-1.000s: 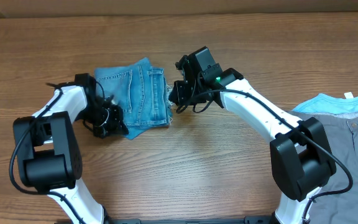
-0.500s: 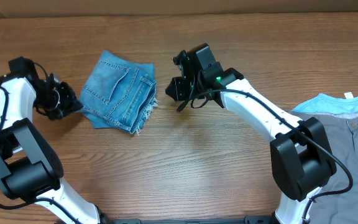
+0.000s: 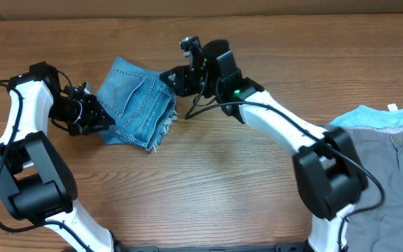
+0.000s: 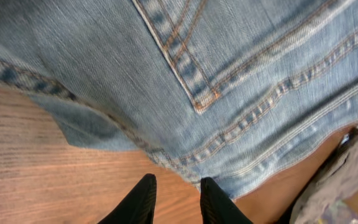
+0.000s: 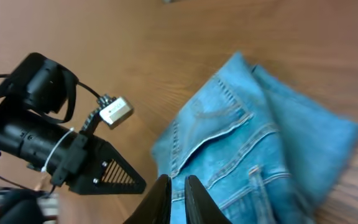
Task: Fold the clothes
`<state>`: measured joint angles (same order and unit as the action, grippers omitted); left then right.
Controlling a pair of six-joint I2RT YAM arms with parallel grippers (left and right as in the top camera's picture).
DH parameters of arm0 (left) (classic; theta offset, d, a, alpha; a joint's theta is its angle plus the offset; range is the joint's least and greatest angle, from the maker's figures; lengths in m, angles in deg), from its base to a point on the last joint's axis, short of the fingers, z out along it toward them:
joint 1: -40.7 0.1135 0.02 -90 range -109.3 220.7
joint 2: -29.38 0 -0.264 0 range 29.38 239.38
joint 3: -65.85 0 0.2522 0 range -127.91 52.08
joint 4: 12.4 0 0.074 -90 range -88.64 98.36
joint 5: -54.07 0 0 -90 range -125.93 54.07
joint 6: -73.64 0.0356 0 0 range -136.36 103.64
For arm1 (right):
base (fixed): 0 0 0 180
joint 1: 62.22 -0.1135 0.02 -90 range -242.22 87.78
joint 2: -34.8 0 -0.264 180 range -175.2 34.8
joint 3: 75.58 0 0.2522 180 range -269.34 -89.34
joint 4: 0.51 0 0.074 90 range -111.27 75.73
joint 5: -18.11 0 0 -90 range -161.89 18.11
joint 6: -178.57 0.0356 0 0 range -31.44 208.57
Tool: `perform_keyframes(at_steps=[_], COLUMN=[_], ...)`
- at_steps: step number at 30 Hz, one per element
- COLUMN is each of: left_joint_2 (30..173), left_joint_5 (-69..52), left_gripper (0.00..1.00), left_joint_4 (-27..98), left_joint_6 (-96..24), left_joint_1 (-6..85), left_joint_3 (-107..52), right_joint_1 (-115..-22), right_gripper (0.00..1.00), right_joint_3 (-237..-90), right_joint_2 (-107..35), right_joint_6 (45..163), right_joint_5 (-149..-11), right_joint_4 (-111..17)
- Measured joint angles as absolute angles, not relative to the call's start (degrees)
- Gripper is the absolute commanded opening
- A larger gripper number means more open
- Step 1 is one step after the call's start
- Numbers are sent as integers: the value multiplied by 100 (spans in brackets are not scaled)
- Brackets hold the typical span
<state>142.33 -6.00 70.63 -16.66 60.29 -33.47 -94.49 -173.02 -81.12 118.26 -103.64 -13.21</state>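
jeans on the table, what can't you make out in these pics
- Overhead: lower layers of the jeans, hidden under the top fold.
- Overhead: the grey garment, cut off by the right edge.
- Left wrist: the jeans outline, cut off by the frame edges.
- Right wrist: the right end of the jeans, motion-blurred.

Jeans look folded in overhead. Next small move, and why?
Probably ease the left gripper forward onto the near edge of the jeans to square them up. They lie skewed on the table, and its jaws stand slightly apart, empty, just short of the denim. The right gripper hovers shut at the other side.
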Motion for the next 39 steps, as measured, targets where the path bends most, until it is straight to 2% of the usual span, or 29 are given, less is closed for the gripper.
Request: perform_keyframes(at_steps=[4,7,8,10,12,16,20,22,25,35,37,39], left_joint_2=[13863,13276,13063,12668,12342,12176,12205,12215,12259,12371,12377,12425], left_joint_5=[-639,-838,-924,-1120,-1361,-1599,-1627,-1619,-1577,-1337,-1251,-1166], left_gripper=[32,40,44,62,75,80,85,88,99,100,100,100], left_joint_4=[7186,7216,7229,7277,7367,7483,7065,6442,5592,3378,3144,2915], left_joint_6=[-1456,-1419,-1421,-1436,-1533,-1825,-2151,-2398,-2802,-3753,-3856,-3904], left_joint_1=[6029,6029,6029,6029,6029,6029,6029,6029,6029,6029,6029,6029], left_joint_3=[-3345,-3345,-3347,-3347,-3354,-3336,-2803,-2233,-1358,357,395,401], right_joint_1=[-9515,-9561,-9567,-9574,-9572,-9556,-9510,-9486,-9462,-9163,-9062,-8986], right_gripper=[12,11,11,11,11,11,11,11,11,11,20,23], right_joint_3=[-17302,-17300,-17300,-17300,-17302,-17302,-17302,-17302,-17302,-17300,-17300,-17300], right_joint_2=[-8820,-9310,-9432,-9554,-9557,-9557,-9557,-9557,-9557,-9167,-8802,-8378], right_joint_6=[12099,12191,12208,12243,12265,12219,12186,12167,12108,11581,11524,11454], right_joint_5=[-10558,-10626,-10650,-10714,-10766,-10969,-11328,-11433,-11538,-11463,-11385,-11306], right_joint_4=[-1332,-1492,-1555,-1669,-1695,-1743,-1861,-1997,-2257,-3614,-3848,-4036])
